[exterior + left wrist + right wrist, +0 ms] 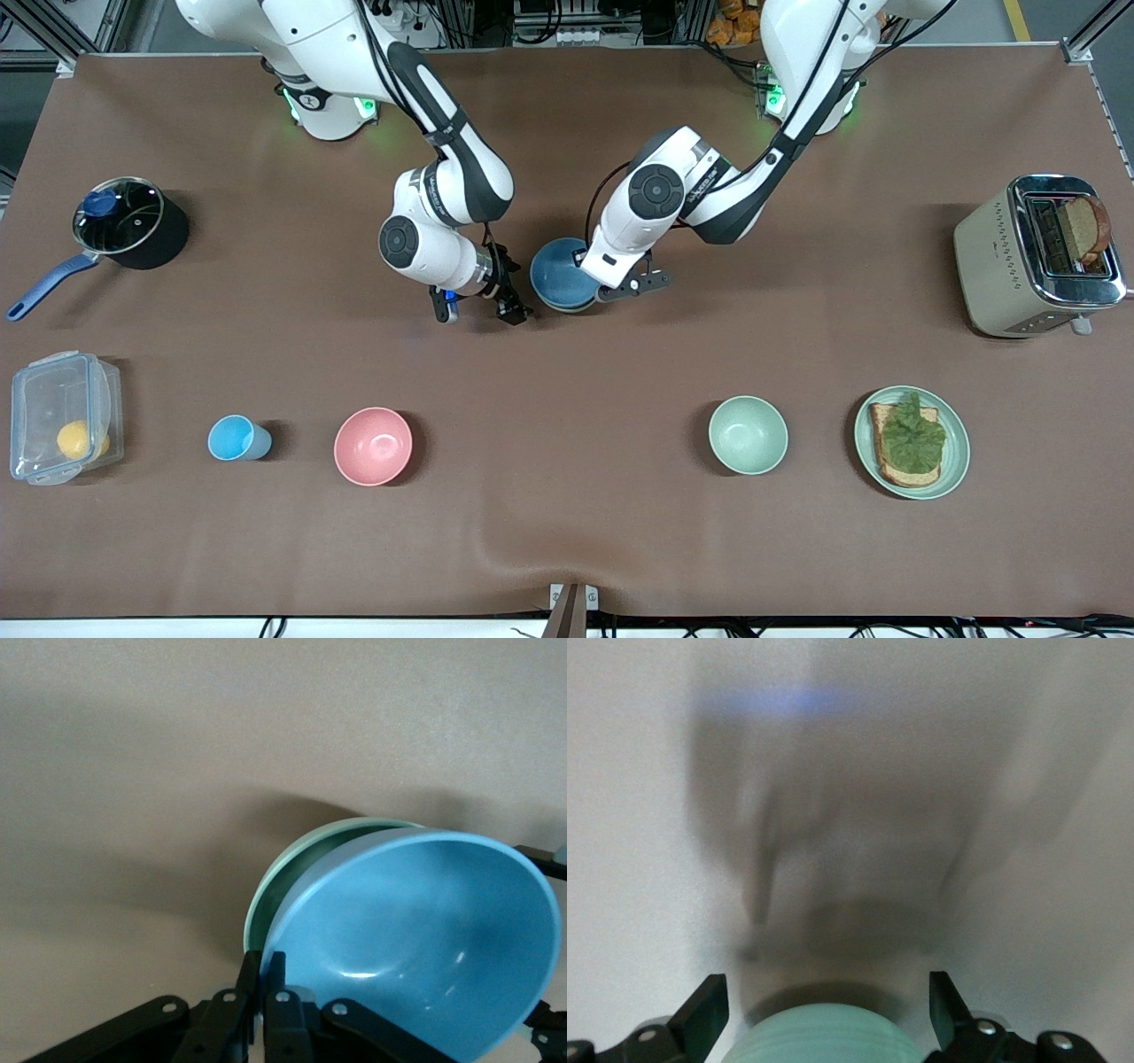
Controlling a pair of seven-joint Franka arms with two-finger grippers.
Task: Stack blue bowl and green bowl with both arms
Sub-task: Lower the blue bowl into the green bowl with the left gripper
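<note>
One blue bowl [425,939] in left pincer [266,979].

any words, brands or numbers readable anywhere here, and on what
No text reads clearly in any view.
Small dark lettering on the right arm's white wrist link: too small to read.
Small dark lettering on the left arm's white forearm link: too small to read.
Tiny marking on the side of the beige metal toaster: too small to read.
The bowls, cup, pot and plate show no print.
</note>
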